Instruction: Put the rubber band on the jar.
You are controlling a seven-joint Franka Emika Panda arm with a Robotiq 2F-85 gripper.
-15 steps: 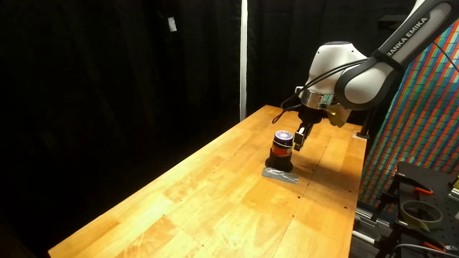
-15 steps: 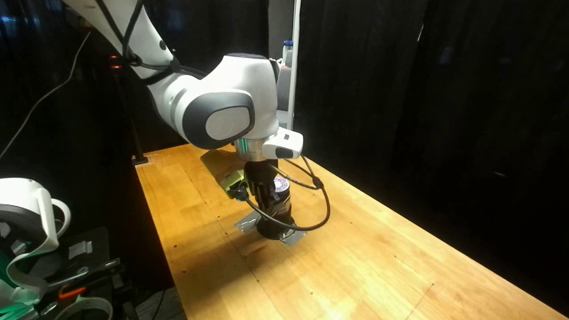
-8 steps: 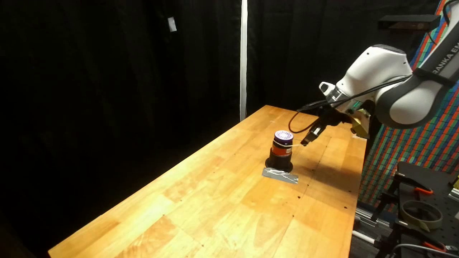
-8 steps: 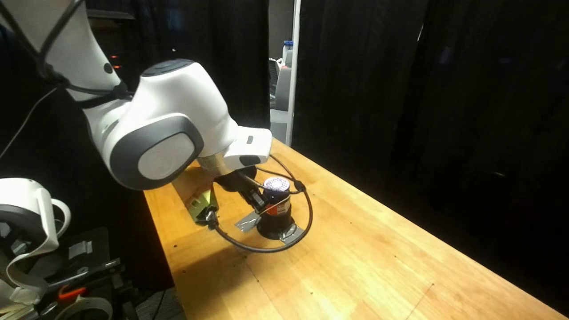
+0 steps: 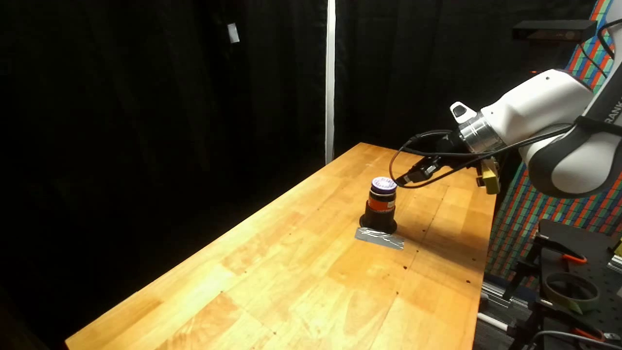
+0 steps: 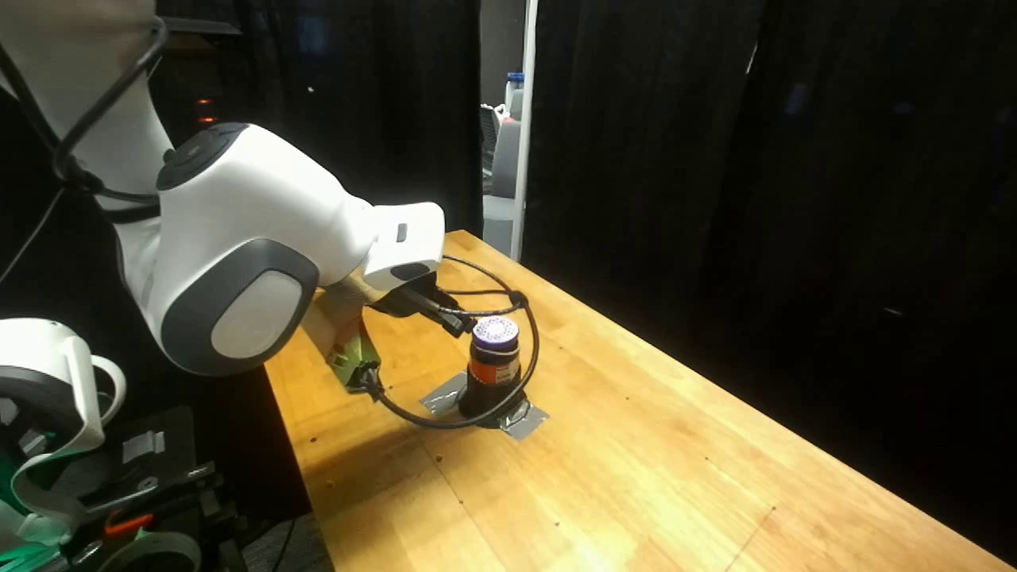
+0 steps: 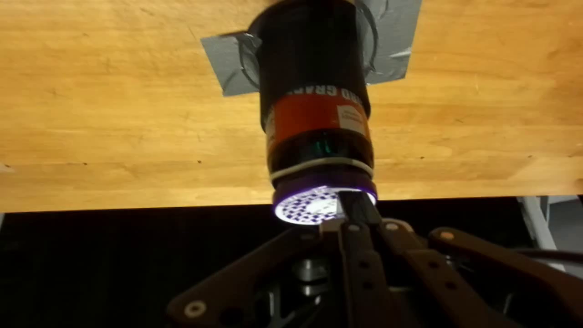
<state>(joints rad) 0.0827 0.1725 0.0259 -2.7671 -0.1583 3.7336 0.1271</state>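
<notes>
The jar (image 5: 381,205) is dark with an orange-red label and a purple lid with a white patterned top. It stands upright in a black base, in both exterior views (image 6: 493,372) and the wrist view (image 7: 314,116). The rubber band (image 7: 322,161) is a thin pale loop around the jar's neck, just below the lid; its far side is hidden. It also shows in an exterior view (image 6: 502,352). My gripper (image 7: 358,205) is tilted, its fingertips together beside the lid, with nothing visible between them. In both exterior views the gripper tips (image 5: 401,181) (image 6: 469,326) are at lid height.
Grey tape (image 5: 380,238) fixes the black base (image 7: 309,50) to the wooden table (image 5: 291,272). A black cable (image 6: 534,349) loops from the wrist past the jar. Dark curtains stand behind the table. A side stand with a tape roll (image 5: 571,291) is beside the table.
My gripper has tilted from pointing down and drawn back, and its tips have risen. The band, stretched from jar to fingertips half a second ago, is now off the fingers and around the jar.
</notes>
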